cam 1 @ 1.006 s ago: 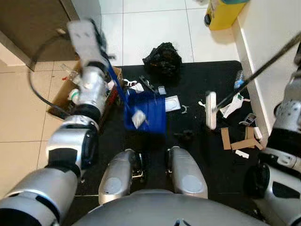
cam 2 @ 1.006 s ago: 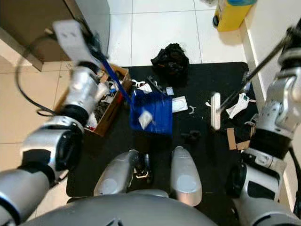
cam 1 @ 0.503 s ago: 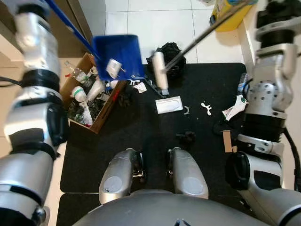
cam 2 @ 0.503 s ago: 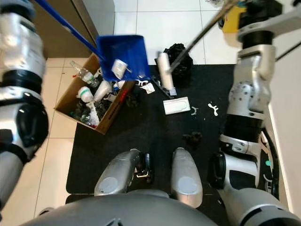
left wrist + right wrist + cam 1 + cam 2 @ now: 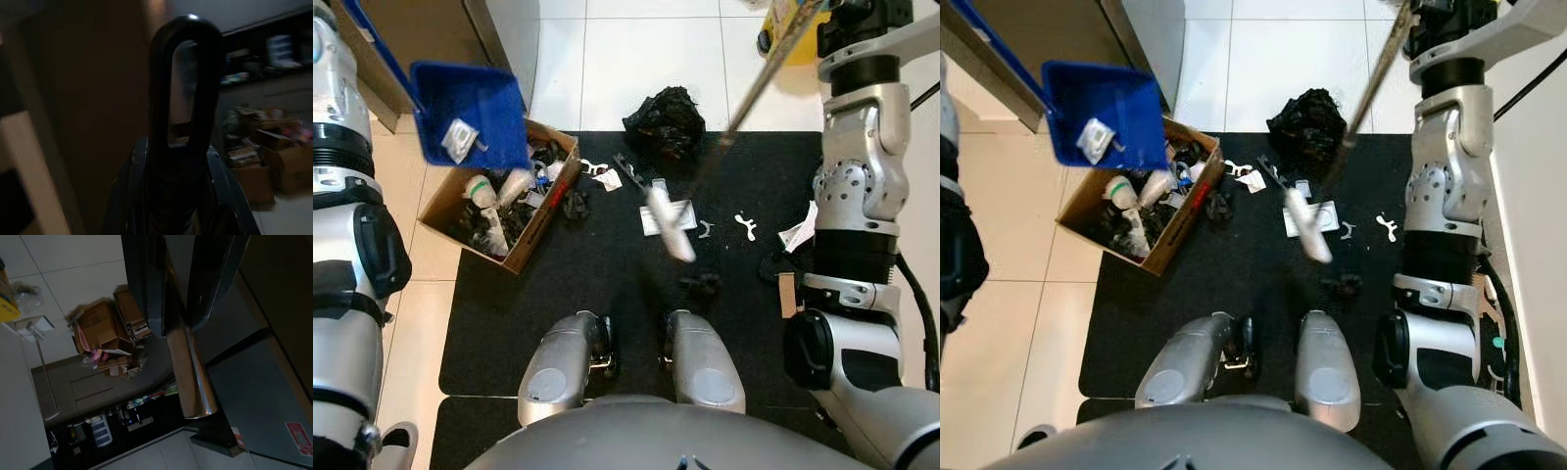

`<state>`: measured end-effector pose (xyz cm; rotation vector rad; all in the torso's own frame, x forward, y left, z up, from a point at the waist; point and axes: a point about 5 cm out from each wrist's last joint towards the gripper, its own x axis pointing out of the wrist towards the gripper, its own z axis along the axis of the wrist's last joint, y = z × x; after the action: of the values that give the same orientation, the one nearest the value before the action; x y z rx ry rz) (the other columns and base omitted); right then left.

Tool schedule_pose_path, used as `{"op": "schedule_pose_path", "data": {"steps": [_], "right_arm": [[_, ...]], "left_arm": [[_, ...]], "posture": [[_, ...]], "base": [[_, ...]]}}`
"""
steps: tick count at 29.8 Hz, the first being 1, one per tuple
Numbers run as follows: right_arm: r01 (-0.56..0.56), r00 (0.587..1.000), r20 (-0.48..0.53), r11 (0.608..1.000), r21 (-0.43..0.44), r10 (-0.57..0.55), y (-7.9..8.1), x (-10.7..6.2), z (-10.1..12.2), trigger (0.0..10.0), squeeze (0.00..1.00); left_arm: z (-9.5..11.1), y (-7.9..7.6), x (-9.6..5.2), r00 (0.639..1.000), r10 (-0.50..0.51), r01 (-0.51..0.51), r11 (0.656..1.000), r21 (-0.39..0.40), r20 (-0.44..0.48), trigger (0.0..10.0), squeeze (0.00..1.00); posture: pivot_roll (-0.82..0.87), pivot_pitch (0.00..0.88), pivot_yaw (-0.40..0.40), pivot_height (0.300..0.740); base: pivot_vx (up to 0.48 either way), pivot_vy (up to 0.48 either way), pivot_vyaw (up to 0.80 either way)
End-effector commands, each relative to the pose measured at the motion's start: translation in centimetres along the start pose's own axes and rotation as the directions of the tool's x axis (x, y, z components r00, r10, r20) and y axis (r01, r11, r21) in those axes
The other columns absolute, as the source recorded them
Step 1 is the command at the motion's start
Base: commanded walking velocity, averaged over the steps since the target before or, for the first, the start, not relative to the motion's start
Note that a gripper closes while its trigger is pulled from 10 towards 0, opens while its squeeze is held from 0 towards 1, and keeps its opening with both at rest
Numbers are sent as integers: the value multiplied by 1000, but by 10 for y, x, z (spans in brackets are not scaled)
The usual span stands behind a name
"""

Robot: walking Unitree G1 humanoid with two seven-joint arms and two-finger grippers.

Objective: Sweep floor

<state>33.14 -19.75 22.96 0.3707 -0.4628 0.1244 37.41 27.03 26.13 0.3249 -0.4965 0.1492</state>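
Observation:
My left gripper [image 5: 176,147] is shut on the black loop-ended handle [image 5: 186,83] of the blue dustpan [image 5: 470,113]. The dustpan hangs raised above the far left corner of the cardboard box [image 5: 504,220], with a white scrap [image 5: 460,138] lying in it. My right gripper [image 5: 176,328] is shut on the metal pole [image 5: 193,377] of the broom. The pole [image 5: 754,83] slants down from the upper right. Its white head [image 5: 671,223] hovers, blurred, over the middle of the black mat [image 5: 607,294], by a flat white piece [image 5: 1317,212].
A black bag [image 5: 666,117] lies at the mat's far edge. A white hook-shaped scrap [image 5: 744,223], a black clump [image 5: 703,284] and paper bits [image 5: 597,174] litter the mat. A yellow container [image 5: 788,20] stands far right. My feet [image 5: 568,362] are on the mat's near part.
The dustpan has swung left, to above the box's far left corner. The broom head has moved from beside the black bag to mid-mat. The camera has shifted slightly.

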Motion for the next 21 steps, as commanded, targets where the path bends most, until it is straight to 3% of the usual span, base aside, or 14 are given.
{"op": "schedule_pose_path", "data": {"steps": [1,2,6,9,16,18,21], "right_arm": [[-3,998,61,1000,3,3,-1,2,9,10000,0],[-4,998,63,1000,5,4,0,2,9,10000,0],[-6,998,65,1000,7,6,0,1,9,10000,0],[-7,997,74,1000,17,6,-2,-4,11,10000,0],[35,998,49,989,146,-42,-12,-10,5,10000,0],[28,999,22,987,158,-32,-12,-12,-1,10000,0],[-122,982,-135,989,82,132,0,-23,-26,10000,0]], "left_arm": [[0,-21,-5,993,-110,108,993,39,47,10000,0],[-2,-29,-9,987,-150,147,987,61,55,10000,0],[-3,-37,-13,979,-192,185,978,96,72,10000,0],[2,-52,-18,946,-291,252,938,239,142,10000,0],[5,-61,-22,903,-397,325,881,344,164,10000,0],[4,-63,-23,896,-415,340,871,355,160,10000,0],[2,-66,-27,885,-439,356,852,383,155,10000,0]], "posture": [[123,18,39,740],[123,18,39,740],[115,21,44,740],[99,26,53,740],[95,27,57,740],[97,27,58,740],[98,26,54,740]], "base": [[0,0,0],[0,0,0],[0,0,0],[0,0,0],[0,0,0],[0,0,0],[0,0,0]]}}
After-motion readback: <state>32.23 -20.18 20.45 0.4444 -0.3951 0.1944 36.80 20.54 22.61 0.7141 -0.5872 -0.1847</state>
